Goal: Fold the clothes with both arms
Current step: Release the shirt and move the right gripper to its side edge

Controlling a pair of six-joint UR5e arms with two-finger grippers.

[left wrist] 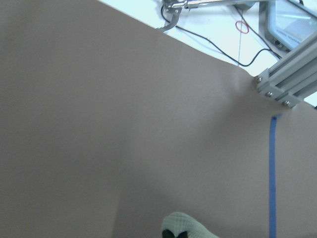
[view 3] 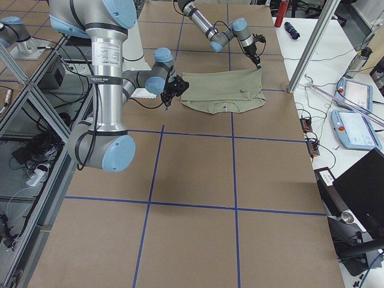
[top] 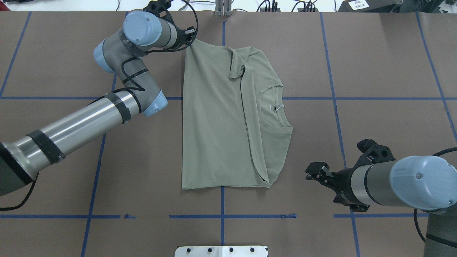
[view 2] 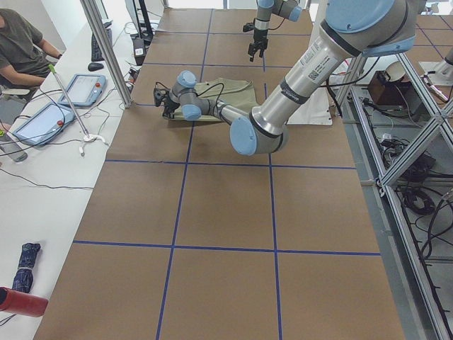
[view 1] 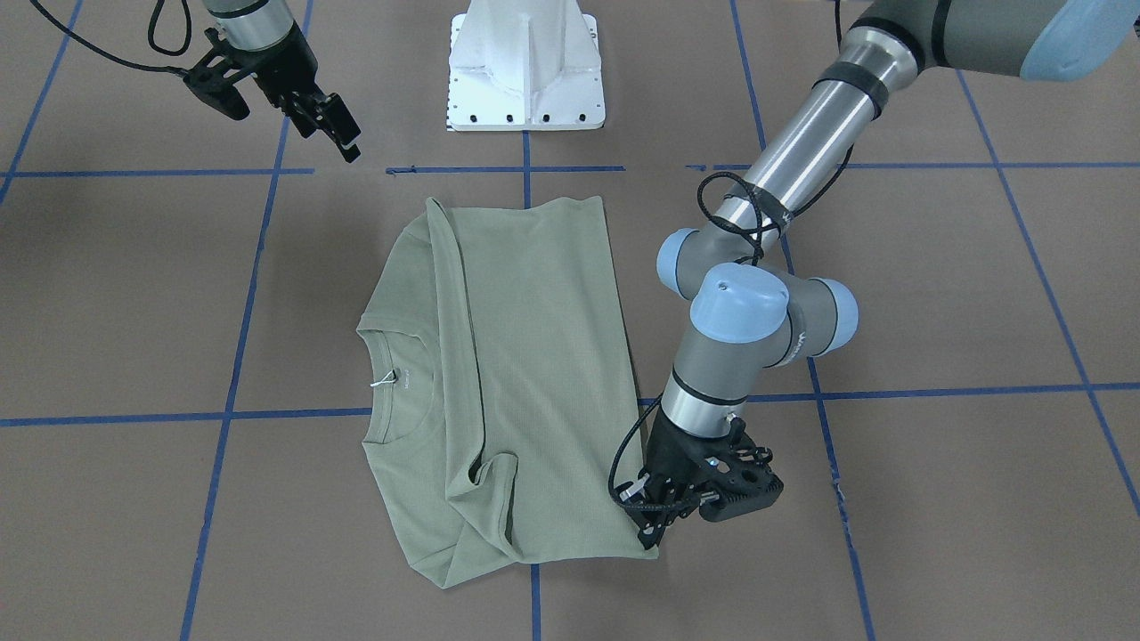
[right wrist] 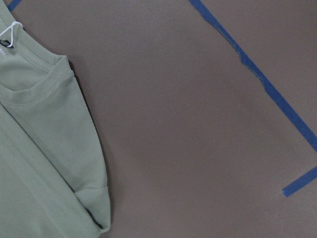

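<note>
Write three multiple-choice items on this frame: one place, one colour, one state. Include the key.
1. On the shirt, the left gripper is at:
A) the collar
B) a hem corner
C) a sleeve cuff

2. The tape lines on the table are:
A) red
B) blue
C) yellow

3. The right gripper is:
A) holding a sleeve
B) pressing the collar
C) clear of the shirt, holding nothing

Key:
1 B, it meets the hem corner farthest from the robot.
2 B, the grid is blue.
3 C, it hangs over bare table.
</note>
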